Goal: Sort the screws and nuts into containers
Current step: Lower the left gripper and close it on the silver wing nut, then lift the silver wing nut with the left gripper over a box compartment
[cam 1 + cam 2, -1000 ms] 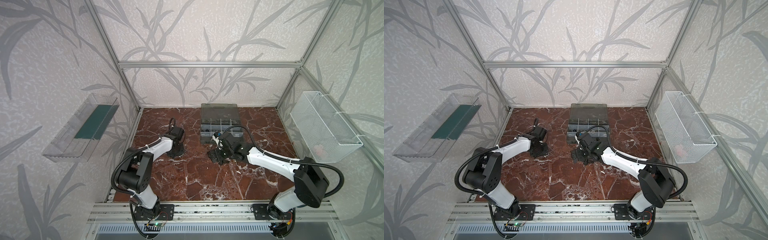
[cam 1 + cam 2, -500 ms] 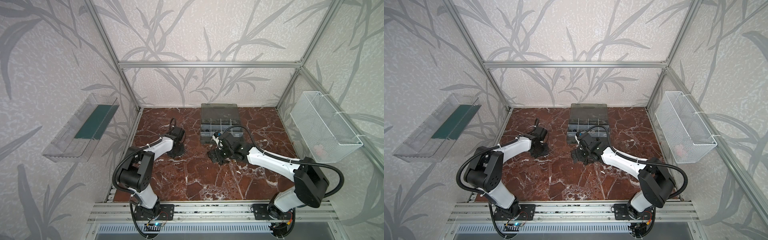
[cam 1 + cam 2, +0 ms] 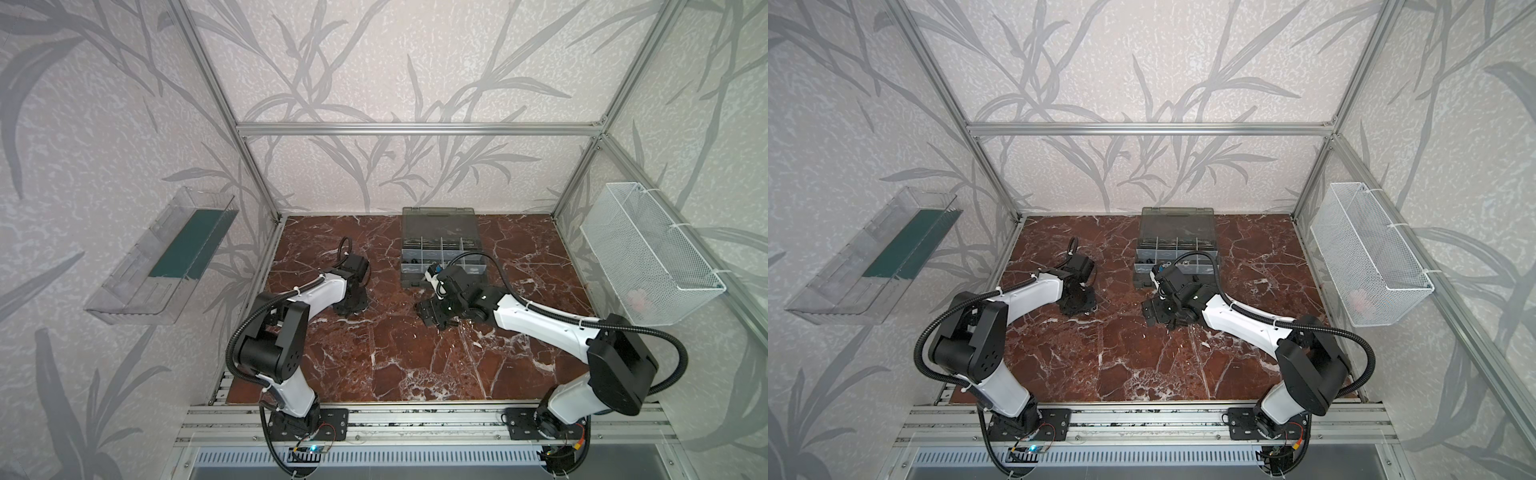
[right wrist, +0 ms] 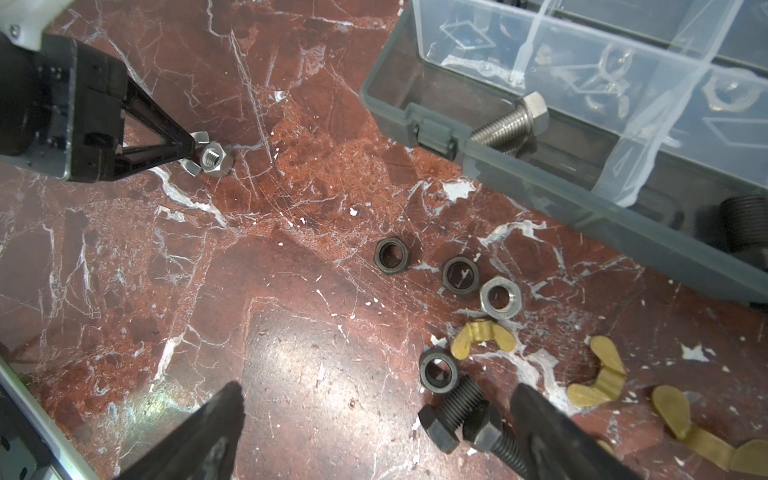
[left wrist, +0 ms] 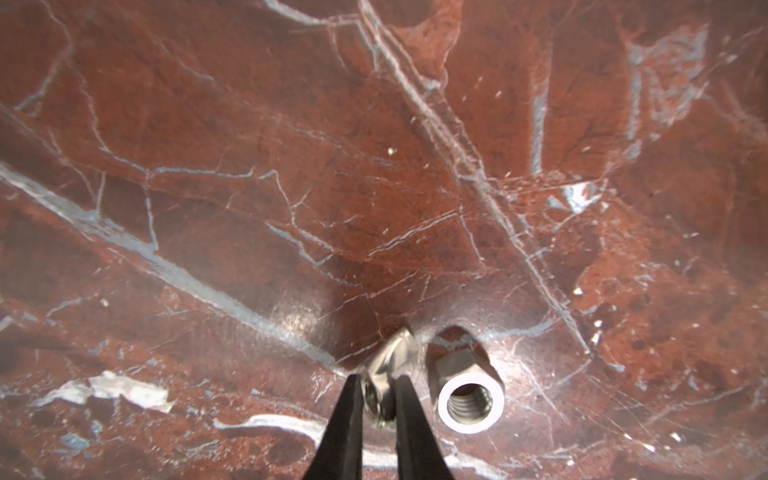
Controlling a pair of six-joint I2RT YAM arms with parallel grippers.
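Left pincer [image 5: 377, 380] first: its two black fingers have drawn in over the last second and now clamp a silver wing nut [image 5: 390, 357], one on each side. The nut is tipped up on edge on the tabletop [image 5: 249, 187]. Both fingers look to be in contact, though I can't say the squeeze is finished. For the sort, that reads as a pick almost made, with the lift and carry yet to come.

Just beside that pincer stands a silver hex nut [image 5: 469, 399], threaded bore up and all but touching the wing nut. A careless lift could knock it.

Right pincer [image 4: 378, 392] has not changed: it is spread wide and holds nothing. Black bolts [image 4: 455, 409] lie between its fingers, close to one of them. Ahead of it, toward the case, lie black nuts [image 4: 390, 257], one silver nut and brass wing nuts [image 4: 482, 336].

For room, the marble around the left pincer is bare except on the hex-nut side. The organiser case [image 3: 409, 282] sits well apart from it and near the right pincer. The case's front wall is a raised edge to clear, and a silver bolt [image 4: 511, 122] lies inside behind it. The compartments [image 4: 582, 62] lie open behind that wall. The right arm sits beside the likely route, so the crossing looks tight.
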